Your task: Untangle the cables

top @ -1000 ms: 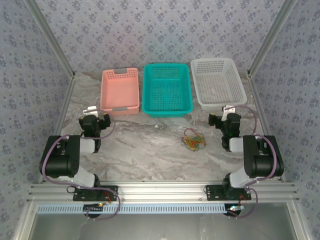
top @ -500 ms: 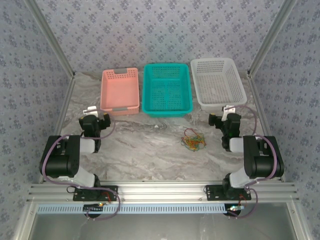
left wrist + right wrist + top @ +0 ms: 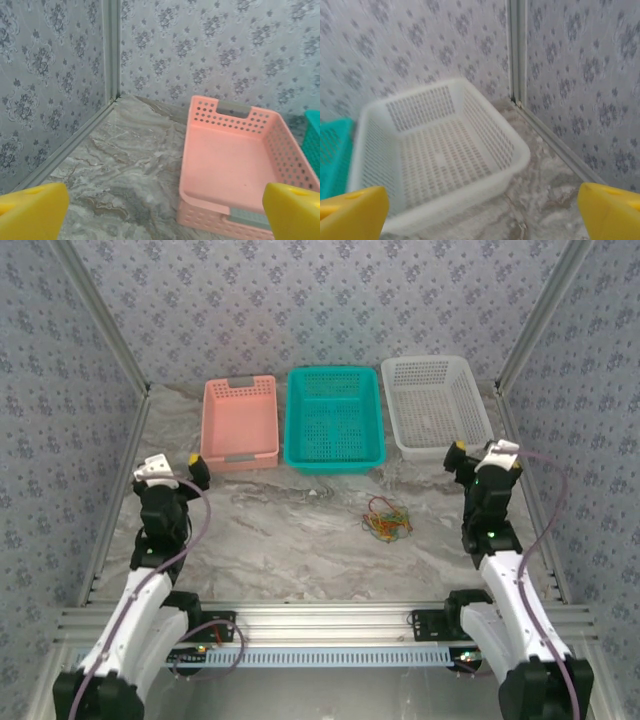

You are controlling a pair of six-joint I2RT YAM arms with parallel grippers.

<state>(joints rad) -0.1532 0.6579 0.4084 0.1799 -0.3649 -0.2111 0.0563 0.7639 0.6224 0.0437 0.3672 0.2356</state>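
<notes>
The cables (image 3: 386, 521) lie in a small tangle of yellow, red, green and dark wires on the marble table, right of centre. My left gripper (image 3: 172, 465) is raised at the left side, open, with nothing between its yellow fingertips (image 3: 30, 212); it faces the pink basket (image 3: 235, 160). My right gripper (image 3: 478, 452) is raised at the right, open and empty, yellow fingertips (image 3: 612, 210) wide apart, facing the white basket (image 3: 437, 150). Both grippers are well away from the cables.
Three baskets stand in a row at the back: pink basket (image 3: 240, 422), teal basket (image 3: 334, 418), white basket (image 3: 436, 406). Metal frame posts and patterned walls close in both sides. Open marble table (image 3: 290, 530) lies between the arms.
Both arms have unfolded from their tucked rest pose and lifted, the left gripper moving left and up, the right gripper moving right and up. The cables have not moved.
</notes>
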